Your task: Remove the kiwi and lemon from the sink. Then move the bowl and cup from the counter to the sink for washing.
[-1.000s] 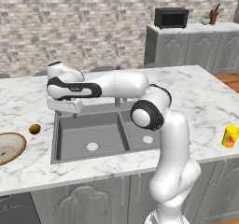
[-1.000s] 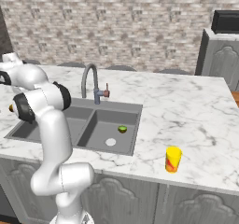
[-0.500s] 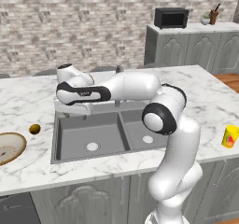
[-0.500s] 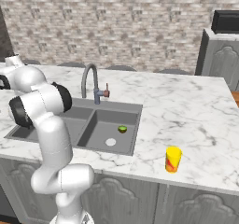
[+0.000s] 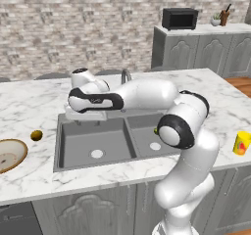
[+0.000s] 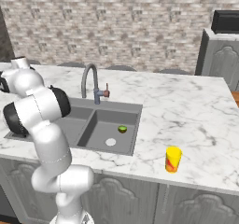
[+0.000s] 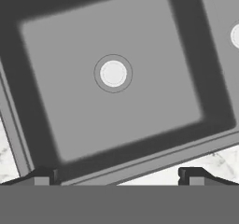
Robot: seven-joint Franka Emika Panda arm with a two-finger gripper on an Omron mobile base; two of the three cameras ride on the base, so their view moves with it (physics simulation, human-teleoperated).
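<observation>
On the marble counter (image 5: 44, 106), the sink (image 5: 112, 143) holds a small, round, likely rolly fruit (image 6: 122, 129), best gripped across its middle by the released pincer (image 7: 116, 174).

The hand looks straight down into one basin of the dark grey sink (image 7: 60, 139), whose flat floor carries a round pale drain (image 7: 113, 73) near its middle (the basin sits rotated in this view, its walls running at a slant). A second pale drain (image 7: 235, 35) shows at the right edge, beyond the dividing wall. Two dark fingers (image 7: 44, 175) stand wide apart at the bottom, over the sink's rim and a strip of white veined tabletop (image 7: 205, 164).
</observation>
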